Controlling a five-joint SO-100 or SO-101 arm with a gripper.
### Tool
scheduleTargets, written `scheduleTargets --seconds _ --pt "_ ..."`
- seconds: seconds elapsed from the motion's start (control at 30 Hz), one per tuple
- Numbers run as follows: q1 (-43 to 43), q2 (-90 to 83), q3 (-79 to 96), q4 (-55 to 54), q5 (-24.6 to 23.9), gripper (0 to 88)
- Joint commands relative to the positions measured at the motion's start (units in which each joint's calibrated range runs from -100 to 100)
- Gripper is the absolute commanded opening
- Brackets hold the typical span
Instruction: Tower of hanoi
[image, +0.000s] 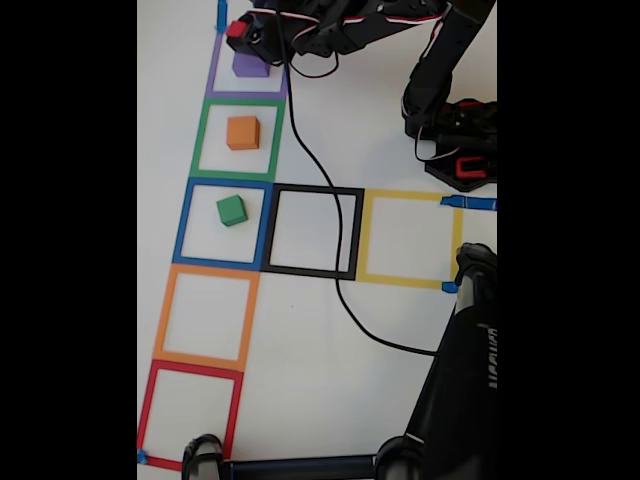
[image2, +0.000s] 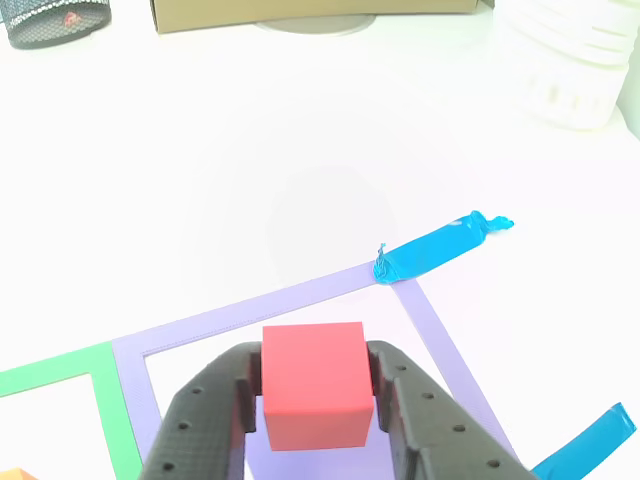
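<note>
One cube, the red cube (image2: 312, 385), sits clamped in my gripper (image2: 312, 400) near the table's top-left corner; next I would lower it onto the purple cube (image: 250, 65).

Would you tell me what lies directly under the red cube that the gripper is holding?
The red cube, clamped in the gripper, hangs over the purple cube inside the purple tape square. Contact between the cubes cannot be told, since the arm covers that spot.

White table (image: 300, 400), brightly and evenly lit. Taped square outlines on it: purple (image2: 300, 295), green (image: 198, 140), blue (image: 183, 225), black (image: 357, 235), yellow (image: 405, 196), orange (image: 160, 315), red (image: 147, 410). Far edge in the other view: black mesh basket (image2: 55, 22), cardboard box (image2: 310, 12), white ribbed plastic container (image2: 575, 60).
</note>
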Motion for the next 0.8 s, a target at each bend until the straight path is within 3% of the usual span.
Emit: scheduleTargets --seconds 0.0,0.5,0.77 --pt "1.4 3.9 -0.4 -7.2 0.4 1.3" --pt "3.0 14.7 -0.3 -17.6 0.4 2.9" --pt "3.0 15.4 0.7 -18.7 0.4 14.0"
